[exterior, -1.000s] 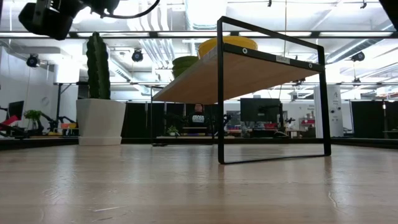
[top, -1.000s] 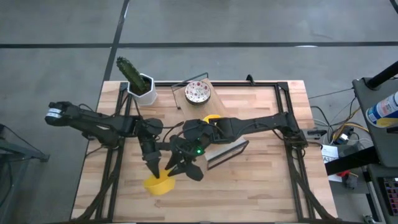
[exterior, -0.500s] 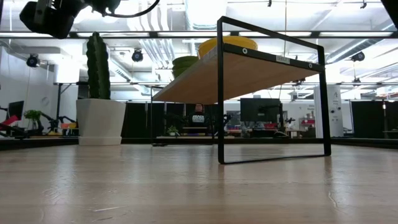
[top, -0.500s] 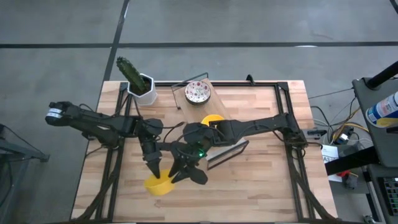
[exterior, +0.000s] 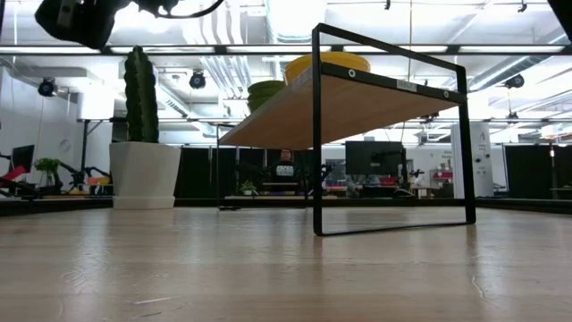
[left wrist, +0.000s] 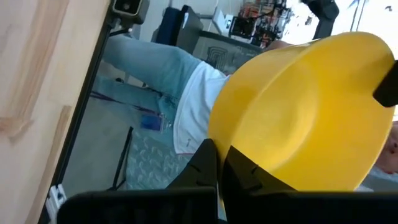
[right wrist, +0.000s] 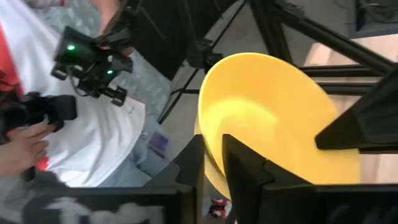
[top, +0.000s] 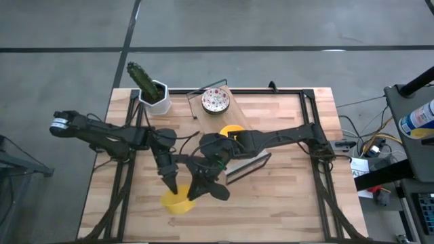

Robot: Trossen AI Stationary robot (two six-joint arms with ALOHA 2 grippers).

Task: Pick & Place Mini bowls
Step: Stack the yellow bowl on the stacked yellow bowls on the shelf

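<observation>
A plain yellow mini bowl [top: 178,202] is between both grippers over the table's near left part. It fills the left wrist view [left wrist: 298,112] and the right wrist view [right wrist: 273,118]. My left gripper [top: 171,188] [left wrist: 221,165] is shut on it, and so is my right gripper [top: 195,193] [right wrist: 214,165], on the opposite side. A second yellow bowl [top: 232,130] [exterior: 326,64] sits on the shelf. A white speckled bowl [top: 215,100] rests on the shelf near its far end. My left gripper pinches the yellow bowl's rim [left wrist: 239,152] between its two fingers, coming slanting down from the table's left. The bowl is tilted and shows against the room behind. My right gripper pinches the rim on the opposite side [right wrist: 210,146], one finger inside the bowl and one outside, slanting down from the right.
A low wooden shelf on a black frame [top: 247,163] [exterior: 384,98] stands mid-table, with a greenish bowl [exterior: 266,89] on top. A white pot with a cactus [top: 154,91] [exterior: 143,170] is at the far left. A person in a white shirt [right wrist: 74,137] stands beyond the table's near edge.
My right gripper has moved a little toward the near edge and closer to the yellow bowl. The bowl has shifted slightly toward the right with it. The left gripper has stayed on the bowl.
</observation>
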